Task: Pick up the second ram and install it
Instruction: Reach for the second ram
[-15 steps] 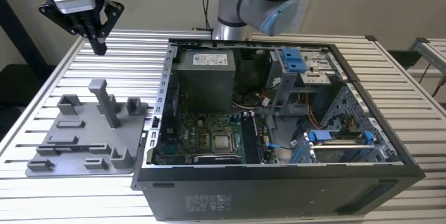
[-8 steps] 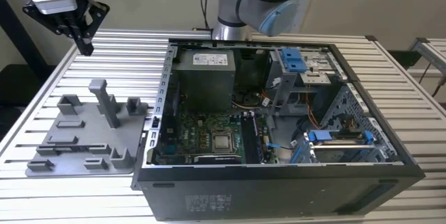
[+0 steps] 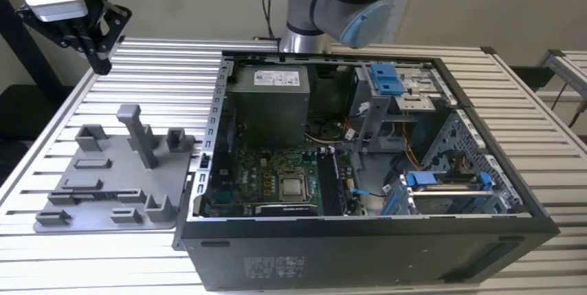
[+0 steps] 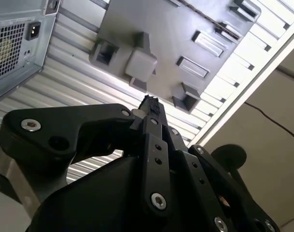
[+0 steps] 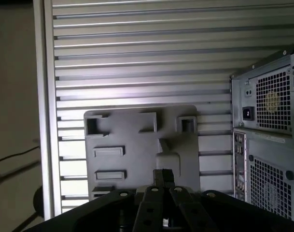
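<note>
The pincer (image 3: 99, 67) hangs over the far corner of the surface (image 3: 170, 61) at the exterior view's left, its fingers (image 4: 151, 145) drawn together on nothing in the second wrist view, above the grey holder tray (image 3: 119, 175), one pair of whose frames holds a thin dark stick. By my judgement the second ram (image 3: 336, 181) is the thin dark stick held in the frames of the grey tray. Its long axis runs from left to right, in the near part of the tray, toward the exterior view's left
</note>
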### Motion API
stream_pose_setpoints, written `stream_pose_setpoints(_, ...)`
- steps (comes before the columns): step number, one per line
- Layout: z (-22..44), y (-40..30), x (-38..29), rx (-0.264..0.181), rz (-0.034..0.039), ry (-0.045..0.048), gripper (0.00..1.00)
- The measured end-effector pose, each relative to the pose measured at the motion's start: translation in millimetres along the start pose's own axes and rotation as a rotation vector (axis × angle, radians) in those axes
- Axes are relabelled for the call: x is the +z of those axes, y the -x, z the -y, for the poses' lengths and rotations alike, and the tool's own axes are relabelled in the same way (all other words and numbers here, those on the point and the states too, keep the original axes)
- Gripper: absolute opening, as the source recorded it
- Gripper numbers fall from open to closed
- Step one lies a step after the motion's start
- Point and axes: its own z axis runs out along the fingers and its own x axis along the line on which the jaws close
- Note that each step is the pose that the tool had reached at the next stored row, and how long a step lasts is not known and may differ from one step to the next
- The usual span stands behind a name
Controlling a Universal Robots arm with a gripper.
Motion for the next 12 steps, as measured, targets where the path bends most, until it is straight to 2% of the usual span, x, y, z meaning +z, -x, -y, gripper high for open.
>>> stream_pose_setpoints(9,1.7,-27.9,3.8,-0.010,-0.0012,0.0000,0.11)
stream_pose_setpoints(12,1.8,-28.9,3.8,-0.011,-0.0013,-0.0001,0.11)
